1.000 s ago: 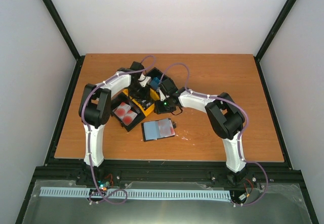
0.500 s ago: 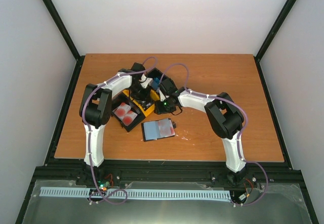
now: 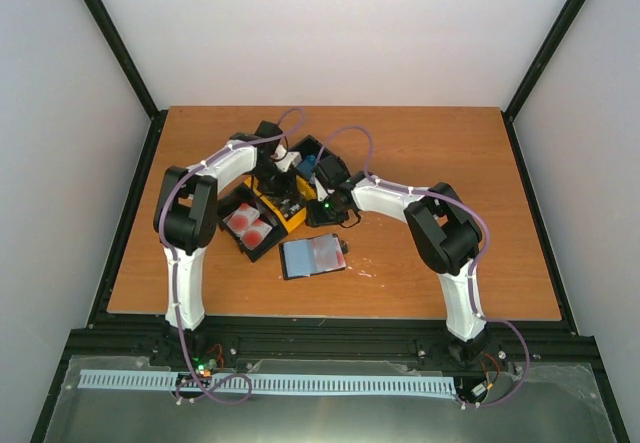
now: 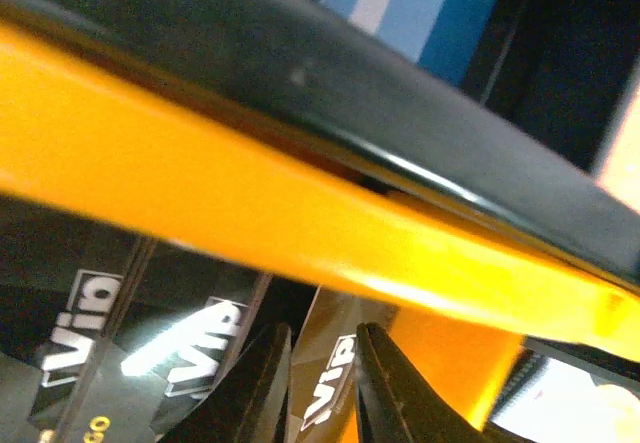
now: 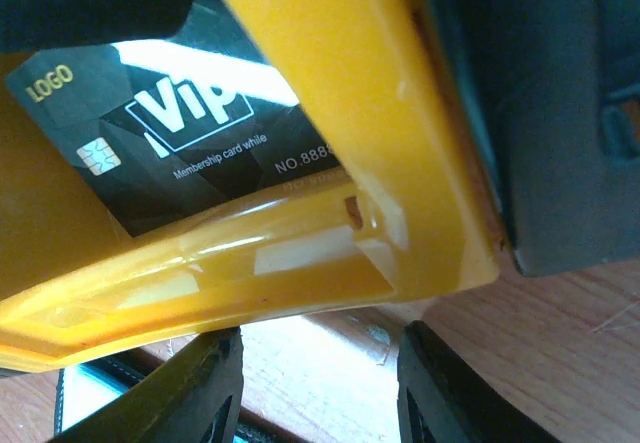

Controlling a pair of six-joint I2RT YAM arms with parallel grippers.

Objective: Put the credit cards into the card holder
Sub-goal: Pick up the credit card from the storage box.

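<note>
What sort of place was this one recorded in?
Most likely a lab robot test cell, not a home or shop: plain white panel walls held by black frame struts enclose a wooden tabletop, with the left arm and right arm bolted at its near edge.

Both arms bend inward, wrists meeting; left end effector point(image 4: 322, 348) pinched narrow, right end effector point(image 5: 320, 373) spread apart.

Your left arm point(image 3: 222, 163) and right arm point(image 3: 385, 197) wear white shells with black joint housings. A lilac cable point(image 3: 350, 128) loops back from each wrist. A green light point(image 3: 327, 204) glows just behind the right claw point(image 5: 320, 338), whose fingers point(image 5: 195, 393) are black and tapered.
</note>
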